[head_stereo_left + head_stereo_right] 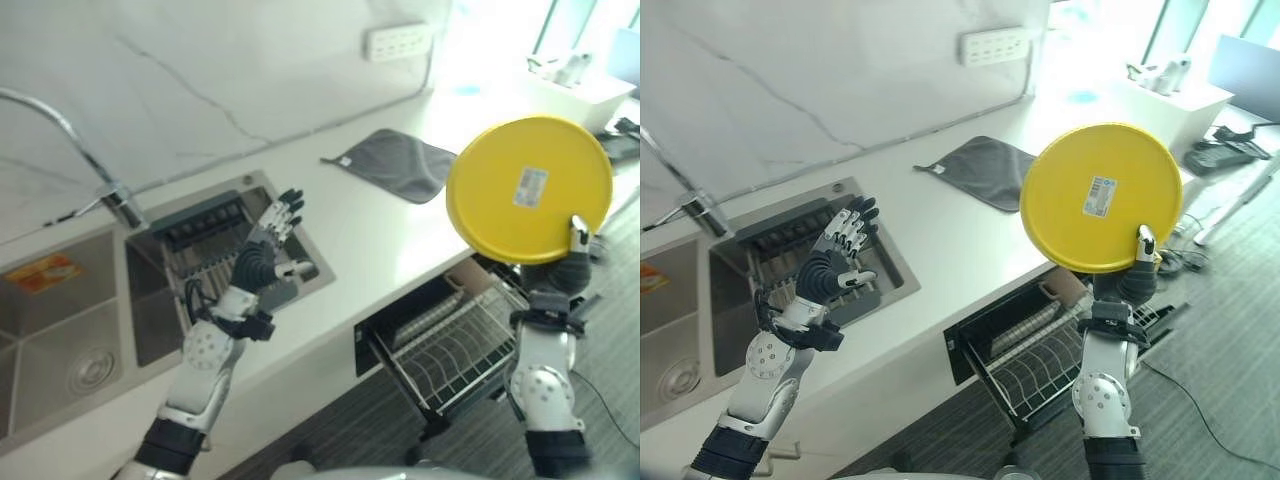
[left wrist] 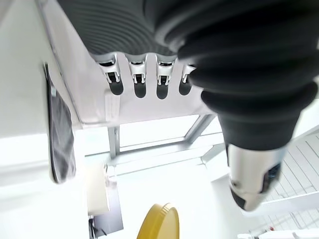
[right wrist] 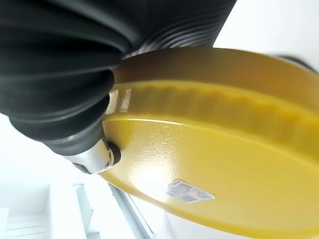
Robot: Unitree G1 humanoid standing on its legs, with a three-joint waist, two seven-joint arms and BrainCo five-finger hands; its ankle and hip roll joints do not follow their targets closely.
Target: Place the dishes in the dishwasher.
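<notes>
One yellow plate [image 1: 528,188] is up in the air, held upright by the right hand [image 1: 572,262] at its lower rim; the thumb shows on the underside, where a small white sticker [image 1: 1100,196] sits. Right wrist view confirms the thumb [image 3: 94,154] pressed on the rim, with the other fingers hidden behind the plate. Plate hangs above the open dishwasher rack [image 1: 455,345], which is pulled out from under the white counter [image 1: 380,240].

Left hand [image 1: 268,252] hovers over the sink's drain basket [image 1: 215,245], fingers spread and holding nothing. Grey cloth [image 1: 400,162] lies flat on the counter, well apart from both hands.

Step in hand, as I judge it: carrying the plate down to the rack. To do it well:
- keep the plate on edge and turn it to line up with the wire tines;
- lower slowly, since the grip is only at the rim and the plate could pivot;
- steer clear of the counter edge above the rack;
- let go only once the rim seats between tines.

Rack looks bare except for a brown item at its far end, so any nearer slot seems free.
</notes>
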